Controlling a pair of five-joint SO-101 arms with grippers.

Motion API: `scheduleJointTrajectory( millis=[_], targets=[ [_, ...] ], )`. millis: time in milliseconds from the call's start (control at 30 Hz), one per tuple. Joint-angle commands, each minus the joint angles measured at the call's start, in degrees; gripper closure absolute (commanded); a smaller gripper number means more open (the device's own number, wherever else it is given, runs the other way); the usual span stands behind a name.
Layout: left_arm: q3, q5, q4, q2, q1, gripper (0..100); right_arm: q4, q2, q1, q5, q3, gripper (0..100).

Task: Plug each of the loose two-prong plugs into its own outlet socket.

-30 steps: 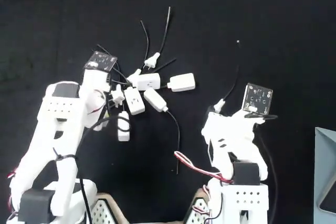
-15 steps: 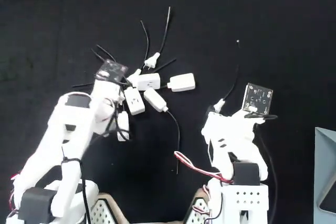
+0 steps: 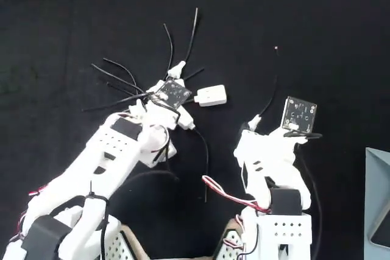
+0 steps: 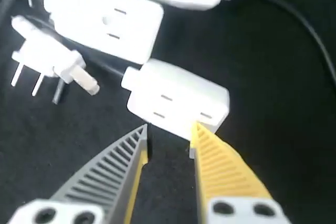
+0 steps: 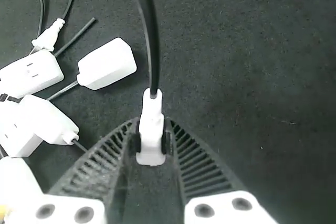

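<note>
- Left gripper (image 4: 169, 129), jaws spread, sits just beside a white socket block (image 4: 178, 100).
- Right gripper (image 5: 151, 132), at the left gripper's 4 o'clock, pinches a corded plug (image 5: 151, 111).

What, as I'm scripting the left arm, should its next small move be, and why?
Probably ease the left end effector forward to straddle the outlet socket, then close. Its fingers are open, tips at the block's near edge, while the right end effector holds a plug.

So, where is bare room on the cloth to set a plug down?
Bare cloth lies far left, beyond the left arm, and far right, beyond the right arm. Crowded: the sockets and plugs at the left tool.
</note>
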Motion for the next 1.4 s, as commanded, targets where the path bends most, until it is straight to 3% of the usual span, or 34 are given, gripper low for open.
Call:
scheduleJointTrajectory(
  millis=[0, 100, 267, 433, 667, 933, 1133, 1200, 1333, 1367],
  targets=[
    [-3.30, 0.53, -0.44, -0.88, 0.40, 85, -0.97, -0.57, 0.35, -0.26, -0.40, 98.7],
    [-2.86, 1.49, -0.35, -0.44, 0.84, 82, -0.97, -0.57, 0.35, -0.26, -0.40, 98.7],
    [-3.91, 12.75, 2.90, -0.44, 0.48, 73, -0.97, -0.57, 0.35, -0.26, -0.40, 98.7],
    [-6.46, 25.32, 8.18, -0.35, 0.92, 72, -0.97, -0.57, 0.35, -0.26, -0.40, 98.7],
    [-2.77, 37.36, 6.24, -0.18, 0.84, 72, -0.97, -0.57, 0.35, -0.26, -0.40, 98.7],
    [6.46, 41.05, -7.12, -0.18, 0.92, 72, -0.97, -0.57, 0.35, -0.26, -0.40, 98.7],
    [8.31, 44.57, -9.49, -0.26, 0.92, 73, -0.97, -0.57, 0.35, -0.26, -0.40, 98.7],
    [7.96, 43.96, -9.49, -0.26, 0.40, 78, -0.97, -0.57, 0.35, -0.26, -0.40, 98.7],
    [6.55, 37.98, -9.58, -0.35, 0.40, 98, -0.97, -0.57, 0.44, -0.26, -0.40, 98.7],
    [6.29, 36.31, -9.49, -0.35, 0.40, 97, -0.97, -0.57, 0.44, -0.26, -0.40, 98.7]
  ],
)
